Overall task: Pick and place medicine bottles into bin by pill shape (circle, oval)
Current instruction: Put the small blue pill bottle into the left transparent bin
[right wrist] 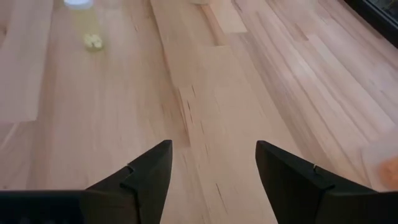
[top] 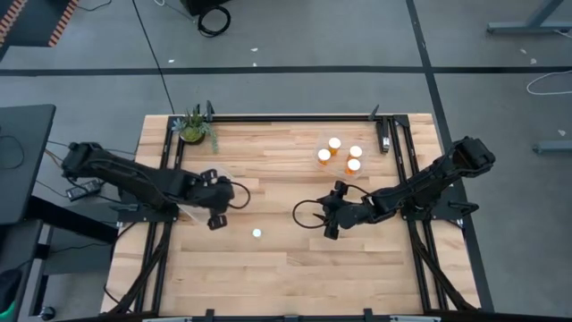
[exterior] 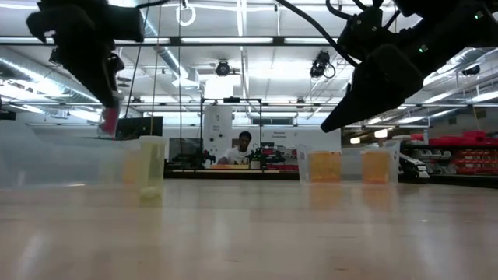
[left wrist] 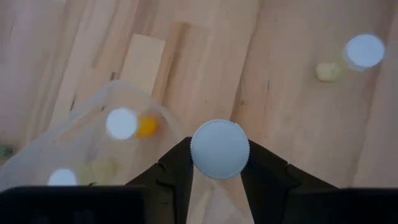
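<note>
While clamped on a white-capped medicine bottle (left wrist: 219, 149), hangs over the edge of a clear bin (left wrist: 81, 134) at the left side of the tabletop (top: 286, 268): left claw (left wrist: 214, 171), fingers (left wrist: 177, 171) pressed to either side of the cap, bottle upright with its long axis running down toward the bin. Visible inside the bin in the left wrist view: 2 more white caps, 1 beside an orange blur, apparently bottles already sorted. Poised mid-tabletop with fingers apart and nothing between them: right claw (top: 331, 221), aimed across bare planks. Standing alone between the 2 claws: a single small bottle (top: 256, 233), upright, just in front of and to the right of the left claw, and further off toward the left of the right claw. Grouped near the far right corner: 4 orange bottles (top: 340, 153) in what looks like a second clear bin. Likely next, by the look of it: a release into the left bin, turning on the bottle sitting inside the rim rather than over it. At the far left corner: a potted plant (top: 194, 128).
</note>
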Robot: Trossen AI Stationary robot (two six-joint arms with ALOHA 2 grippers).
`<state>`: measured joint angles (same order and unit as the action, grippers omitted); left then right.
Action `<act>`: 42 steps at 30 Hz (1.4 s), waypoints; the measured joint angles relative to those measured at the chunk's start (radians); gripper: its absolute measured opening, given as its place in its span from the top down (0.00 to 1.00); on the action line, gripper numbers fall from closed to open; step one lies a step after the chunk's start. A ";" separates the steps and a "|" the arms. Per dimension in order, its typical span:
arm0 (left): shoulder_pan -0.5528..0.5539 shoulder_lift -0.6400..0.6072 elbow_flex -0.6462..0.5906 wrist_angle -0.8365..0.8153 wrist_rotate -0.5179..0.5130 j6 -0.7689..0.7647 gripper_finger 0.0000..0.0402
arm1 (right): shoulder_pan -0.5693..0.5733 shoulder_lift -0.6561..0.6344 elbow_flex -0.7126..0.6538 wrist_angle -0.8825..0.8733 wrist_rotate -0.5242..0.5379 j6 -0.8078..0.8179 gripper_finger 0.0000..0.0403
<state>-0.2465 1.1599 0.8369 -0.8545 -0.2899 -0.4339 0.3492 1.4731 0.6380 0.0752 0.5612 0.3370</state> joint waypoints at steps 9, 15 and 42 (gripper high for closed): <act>-0.010 -0.146 -0.082 0.007 -0.058 -0.037 0.67 | 0.000 0.000 0.000 0.000 0.000 -0.004 0.41; -0.011 -0.210 -0.192 0.044 -0.079 -0.076 0.68 | 0.000 0.000 0.000 0.010 0.000 -0.004 0.41; -0.008 -0.238 -0.453 0.282 -0.234 -0.271 0.66 | 0.000 0.000 0.000 0.025 -0.001 -0.004 0.41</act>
<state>-0.2548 0.9218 0.3843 -0.5725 -0.5240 -0.7045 0.3492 1.4734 0.6380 0.1001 0.5606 0.3328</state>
